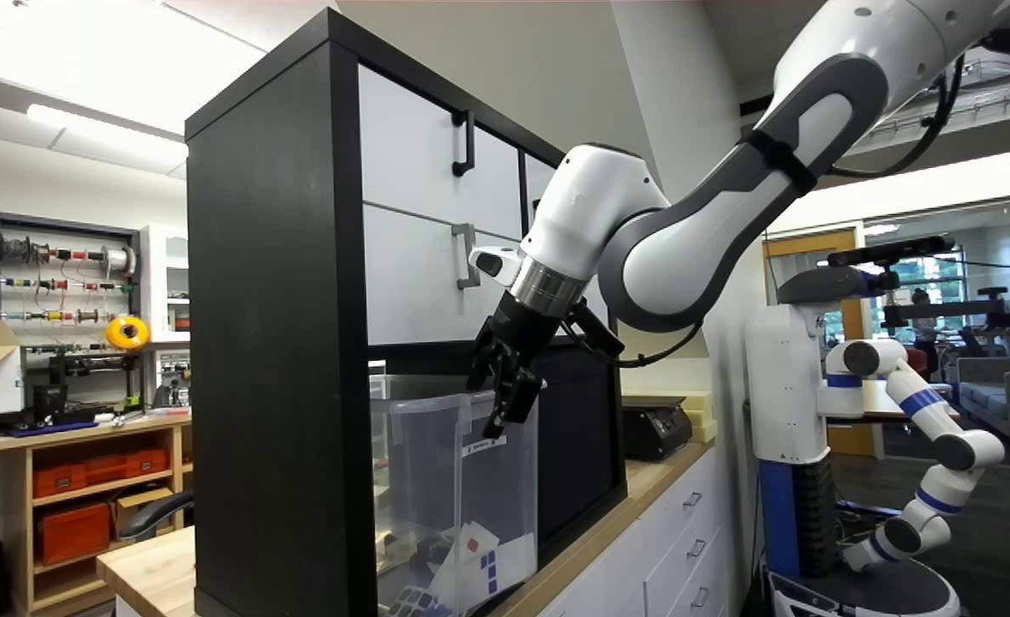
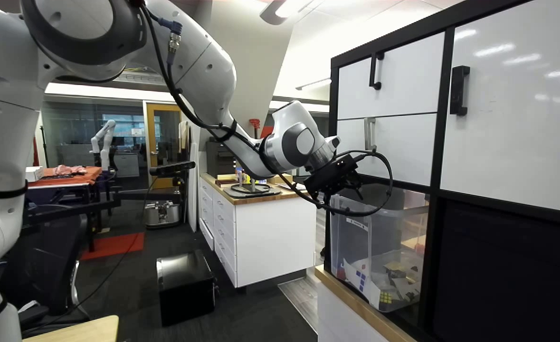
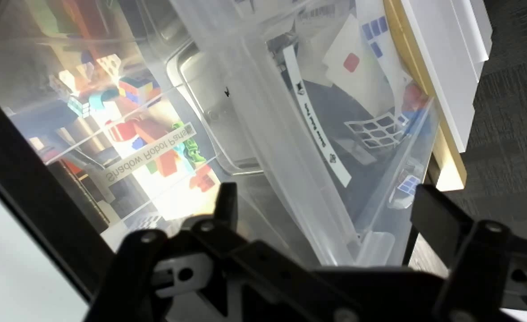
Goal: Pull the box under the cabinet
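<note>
The box (image 1: 419,467) is a clear plastic bin with a rimmed top and a label strip. It stands in the lower left compartment of the black cabinet (image 1: 265,343), below white drawer fronts. In an exterior view the box (image 2: 389,232) shows papers and small toys through its walls, beside the cabinet's white door (image 2: 512,123). My gripper (image 1: 489,401) is open and tilted down at the box's top front edge. In the wrist view the rim (image 3: 285,147) runs between the spread fingers (image 3: 326,192), with gaps on both sides. I cannot tell how deep the fingers reach.
The wooden counter edge (image 1: 582,553) runs in front of the cabinet, above white drawers (image 1: 680,548). A grey drawer handle (image 1: 466,255) sits close to my wrist. A black device (image 1: 654,426) stands beyond the cabinet. Another robot (image 1: 787,428) stands on the floor beyond.
</note>
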### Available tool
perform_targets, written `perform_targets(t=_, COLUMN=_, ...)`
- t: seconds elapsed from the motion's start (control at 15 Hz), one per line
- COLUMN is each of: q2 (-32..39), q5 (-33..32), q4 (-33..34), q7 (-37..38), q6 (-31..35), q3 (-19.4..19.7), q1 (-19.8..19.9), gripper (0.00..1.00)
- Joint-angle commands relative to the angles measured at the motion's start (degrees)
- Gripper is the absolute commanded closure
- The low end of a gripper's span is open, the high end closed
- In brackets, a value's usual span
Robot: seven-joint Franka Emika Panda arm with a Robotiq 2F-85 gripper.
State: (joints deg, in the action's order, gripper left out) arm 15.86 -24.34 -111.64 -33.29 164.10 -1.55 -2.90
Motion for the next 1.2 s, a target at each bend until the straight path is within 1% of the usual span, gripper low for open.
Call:
perform_targets(t=0.0, q2=0.8, q5=-1.9, q4=0.9, q7=-0.8, q6=0.2, q3=-0.2, q1=0.3, gripper=0.26)
perform_targets(t=0.07, q2=0.6, q5=-2.1, q4=0.7, q7=-0.7, q6=0.0, q3=-0.2, q1=0.2, gripper=0.32)
perform_targets(t=0.13, q2=0.5, q5=-2.4, q4=0.7, q7=-0.6, q6=-0.1, q3=-0.2, q1=0.1, gripper=0.4)
perform_targets(t=0.27, q2=0.1, q5=-3.0, q4=0.4, q7=-0.4, q6=-0.3, q3=-0.1, q1=-0.1, gripper=0.54)
perform_targets(t=0.53, q2=-0.7, q5=-4.0, q4=0.0, q7=-0.2, q6=-0.5, q3=0.1, q1=-0.2, gripper=0.79)
perform_targets(t=0.6, q2=-1.2, q5=-4.4, q4=-0.5, q7=-0.4, q6=-0.5, q3=0.0, q1=-0.2, gripper=0.84)
perform_targets(t=0.93, q2=-4.0, q5=-5.0, q4=-4.4, q7=-1.2, q6=0.1, q3=-0.2, q1=0.0, gripper=0.86)
perform_targets(t=1.13, q2=-6.7, q5=-5.6, q4=-8.0, q7=-0.9, q6=0.7, q3=0.0, q1=0.0, gripper=0.86)
